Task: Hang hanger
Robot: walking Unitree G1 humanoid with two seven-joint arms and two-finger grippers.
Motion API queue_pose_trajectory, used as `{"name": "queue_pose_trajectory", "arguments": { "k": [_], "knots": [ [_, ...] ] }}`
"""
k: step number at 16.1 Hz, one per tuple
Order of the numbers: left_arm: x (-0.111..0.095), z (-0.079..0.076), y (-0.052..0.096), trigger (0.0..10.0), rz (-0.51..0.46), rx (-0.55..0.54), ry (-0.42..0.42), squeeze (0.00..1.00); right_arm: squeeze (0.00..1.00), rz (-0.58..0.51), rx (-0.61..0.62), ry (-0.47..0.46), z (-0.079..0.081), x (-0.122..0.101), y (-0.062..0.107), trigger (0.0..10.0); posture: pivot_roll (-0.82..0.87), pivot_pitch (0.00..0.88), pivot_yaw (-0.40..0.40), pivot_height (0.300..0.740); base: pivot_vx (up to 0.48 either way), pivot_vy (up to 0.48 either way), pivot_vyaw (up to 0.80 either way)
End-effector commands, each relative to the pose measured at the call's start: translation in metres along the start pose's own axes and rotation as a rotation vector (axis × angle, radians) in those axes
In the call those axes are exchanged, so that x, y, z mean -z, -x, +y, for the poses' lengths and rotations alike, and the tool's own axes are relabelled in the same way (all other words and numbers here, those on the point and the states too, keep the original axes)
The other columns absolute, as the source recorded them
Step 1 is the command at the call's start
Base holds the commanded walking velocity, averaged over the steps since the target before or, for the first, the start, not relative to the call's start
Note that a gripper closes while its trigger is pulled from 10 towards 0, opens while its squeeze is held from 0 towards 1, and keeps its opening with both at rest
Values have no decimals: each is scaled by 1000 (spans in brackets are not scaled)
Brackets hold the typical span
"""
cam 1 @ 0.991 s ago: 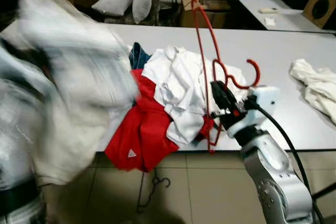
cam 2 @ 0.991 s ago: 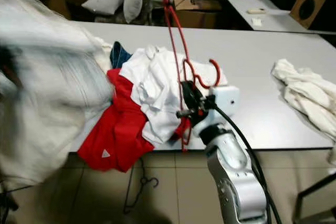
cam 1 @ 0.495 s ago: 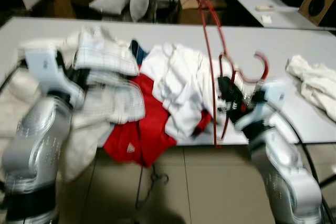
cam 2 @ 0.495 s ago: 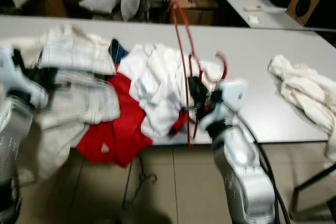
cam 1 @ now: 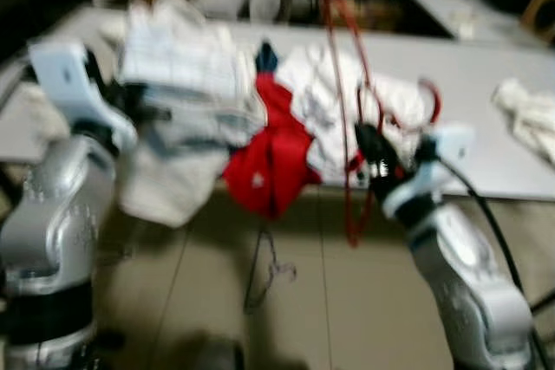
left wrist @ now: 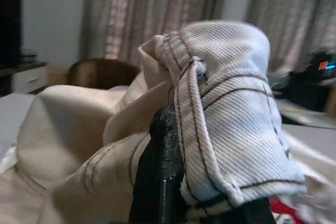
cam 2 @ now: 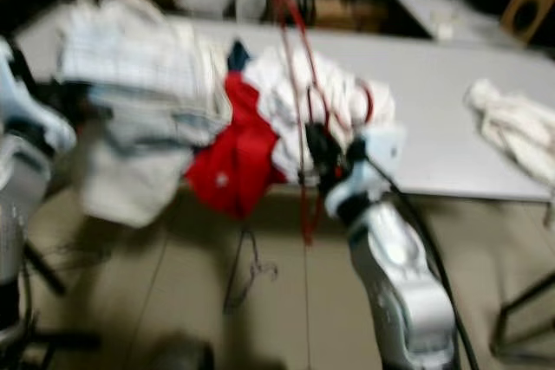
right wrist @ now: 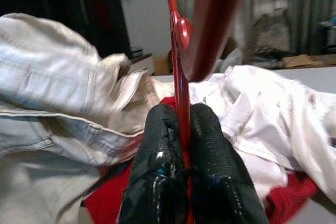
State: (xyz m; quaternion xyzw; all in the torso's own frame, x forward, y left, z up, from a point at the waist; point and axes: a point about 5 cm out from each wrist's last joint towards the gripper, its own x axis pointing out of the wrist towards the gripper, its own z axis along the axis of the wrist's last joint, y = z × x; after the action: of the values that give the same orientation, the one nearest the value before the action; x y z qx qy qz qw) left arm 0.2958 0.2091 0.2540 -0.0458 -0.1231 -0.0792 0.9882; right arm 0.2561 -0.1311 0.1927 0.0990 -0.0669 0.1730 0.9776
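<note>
While the right gripper stays pinched on the thin red wire hanger, the left gripper, clamped on the pale cream denim garment, should present 1 opening.

We see the red hanger, a thin red frame with a curled hook, standing nearly upright on end at the tabletop's near edge. Its lower end hangs below that edge, its top rises over the clothes pile. Our right hand pinches one of its thin bars.
</note>
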Motion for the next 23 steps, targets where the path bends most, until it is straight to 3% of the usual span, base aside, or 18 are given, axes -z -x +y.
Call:
{"name": "queue_pose_trajectory", "arguments": {
  "k": [1, 3, 4, 5, 6, 8, 10, 11, 12, 13, 14, 15, 16, 19, 21, 23],
  "knots": [
    [-8, -10, -1, 10000, -24, 47, 0, 0, 0, -37, 3, -7, 1, -9, 3, 10000, -21, 0, -41, 740, -311, 0, 0],
    [-6, -16, 3, 10000, -10, 82, 14, 0, 0, -41, 19, -26, -1, -9, 8, 10000, -21, 0, -31, 740, -287, 0, 0],
    [-6, -20, 7, 9412, -6, 119, 31, 0, 0, -38, 22, -36, -2, -9, 13, 10000, -20, 0, -30, 740, 0, 0, 0],
    [-7, -26, 12, 0, -12, 186, 54, 0, 0, -38, 15, -44, -1, -10, 16, 10000, -18, 0, -29, 740, 0, 0, 0],
    [-6, -36, 22, 0, 11, 312, 62, 0, 0, -40, 0, -59, 0, -11, 20, 10000, -17, 0, -32, 740, 0, 0, 0],
    [26, -43, 47, 0, 365, 509, -75, 0, 0, -25, -52, -60, 0, -11, 27, 10000, -10, 0, -34, 740, 0, 0, 0],
    [46, -52, 89, 0, 654, 702, -12, 0, 0, 39, -138, -23, 0, -7, 38, 10000, -13, 0, -29, 740, 0, 0, 0],
    [49, -53, 95, 0, 688, 728, -3, 0, 0, 51, -145, -12, 0, -6, 40, 10000, -13, 0, -29, 740, 0, 0, 0],
    [63, -53, 107, 0, 811, 732, -36, 0, 0, 112, -155, 30, -4, 1, 45, 10000, -13, 0, -30, 740, 0, 0, 0],
    [68, -51, 108, 0, 839, 708, -66, 0, 0, 129, -163, 31, -4, 3, 47, 10000, -13, 0, -30, 740, 0, 0, 0],
    [86, -37, 98, 0, 883, 543, -108, 0, 0, 241, -178, 82, -5, 17, 53, 10000, -12, 0, -27, 740, 0, 0, 0],
    [92, -30, 93, 0, 898, 480, -133, 0, 0, 280, -197, 93, -4, 23, 55, 10000, -10, 0, -26, 740, 0, 0, 0],
    [111, -9, 77, 0, 913, 295, -163, 0, 0, 373, -252, 83, 1, 38, 65, 10000, -9, 0, -16, 740, 0, 0, 0],
    [116, 6, 56, 0, 888, 169, -115, 0, 0, 433, -299, 63, 5, 45, 70, 10000, 14, 25, -19, 740, 0, 0, 0],
    [116, 6, 45, 0, 879, 140, -98, 0, 0, 460, -313, 86, 5, 50, 72, 10000, 10, 29, 0, 740, 0, 0, 0],
    [119, -1, 29, 0, 867, 116, -70, 0, 0, 562, -392, 117, 6, 58, 88, 10000, -3, 3, 51, 740, 0, 0, 0]
  ]
}}
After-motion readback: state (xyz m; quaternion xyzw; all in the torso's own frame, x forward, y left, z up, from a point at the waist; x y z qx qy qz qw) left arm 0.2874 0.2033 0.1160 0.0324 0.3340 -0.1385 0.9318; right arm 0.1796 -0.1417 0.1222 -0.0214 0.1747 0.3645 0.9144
